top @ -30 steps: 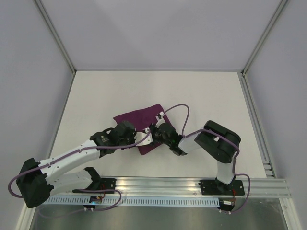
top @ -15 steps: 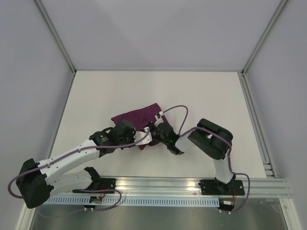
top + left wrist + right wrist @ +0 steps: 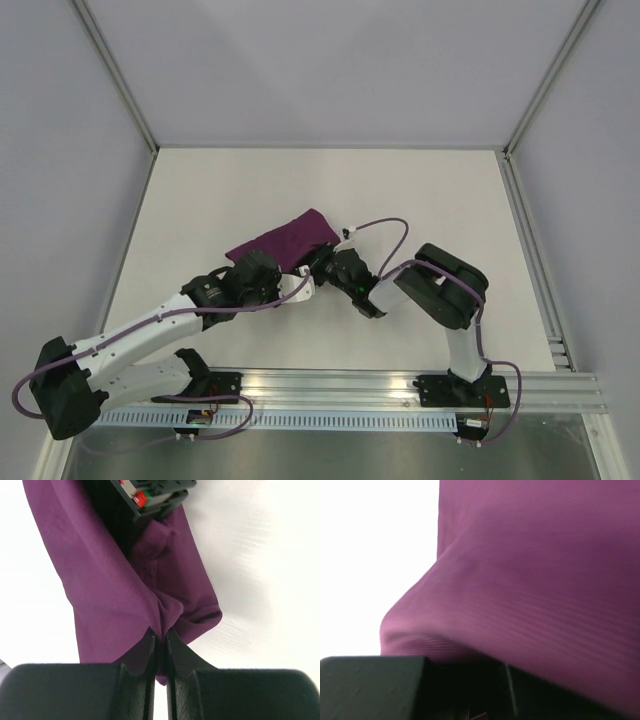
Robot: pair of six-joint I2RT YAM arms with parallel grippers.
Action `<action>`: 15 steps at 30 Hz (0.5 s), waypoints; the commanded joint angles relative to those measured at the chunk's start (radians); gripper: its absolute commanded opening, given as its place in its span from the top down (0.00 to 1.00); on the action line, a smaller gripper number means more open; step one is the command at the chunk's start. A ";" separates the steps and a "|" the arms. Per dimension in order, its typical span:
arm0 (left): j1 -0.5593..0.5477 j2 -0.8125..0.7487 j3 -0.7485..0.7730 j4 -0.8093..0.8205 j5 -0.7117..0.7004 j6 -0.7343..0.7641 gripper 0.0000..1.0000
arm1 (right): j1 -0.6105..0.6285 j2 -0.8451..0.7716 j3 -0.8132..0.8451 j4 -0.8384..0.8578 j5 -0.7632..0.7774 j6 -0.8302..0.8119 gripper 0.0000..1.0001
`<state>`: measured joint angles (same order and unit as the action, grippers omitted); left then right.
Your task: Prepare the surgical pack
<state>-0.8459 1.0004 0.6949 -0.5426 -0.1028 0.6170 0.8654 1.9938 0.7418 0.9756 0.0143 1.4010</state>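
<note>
The surgical pack shows only as a dark purple cloth [image 3: 283,238], bunched into a narrow band at the table's middle; whatever it holds is hidden. My left gripper [image 3: 304,284] sits at the cloth's near edge. In the left wrist view the left gripper [image 3: 160,638] is shut on a pinched fold of the cloth [image 3: 115,580]. My right gripper [image 3: 320,263] is at the cloth's right end, and its black body [image 3: 145,497] lies over the fabric. In the right wrist view the cloth [image 3: 535,580] hides only part of the jaws.
The white table [image 3: 420,200] is walled by pale panels at the left, back and right. An aluminium rail [image 3: 400,385] with both arm bases runs along the near edge. A purple cable [image 3: 375,228] loops above the right wrist.
The cloth's near part has been drawn up and away from the rail, so the bundle is narrower and lies farther left. Only the right gripper moved, away from the rail.
</note>
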 commanded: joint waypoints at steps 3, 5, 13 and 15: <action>-0.018 -0.032 0.028 -0.026 0.068 0.027 1.00 | -0.081 0.033 0.033 -0.023 0.217 -0.004 0.86; -0.018 -0.036 0.020 -0.028 0.066 0.030 1.00 | -0.097 0.034 0.034 -0.032 0.220 -0.004 0.85; -0.018 -0.046 -0.020 -0.040 0.063 0.044 1.00 | -0.175 0.030 0.039 -0.077 0.211 -0.033 0.82; -0.018 -0.048 -0.034 -0.037 0.061 0.047 1.00 | -0.180 0.031 0.042 -0.086 0.197 -0.043 0.82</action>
<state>-0.8516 0.9833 0.6750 -0.5449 -0.0784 0.6395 0.7223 2.0037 0.7605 0.9279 0.1040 1.4055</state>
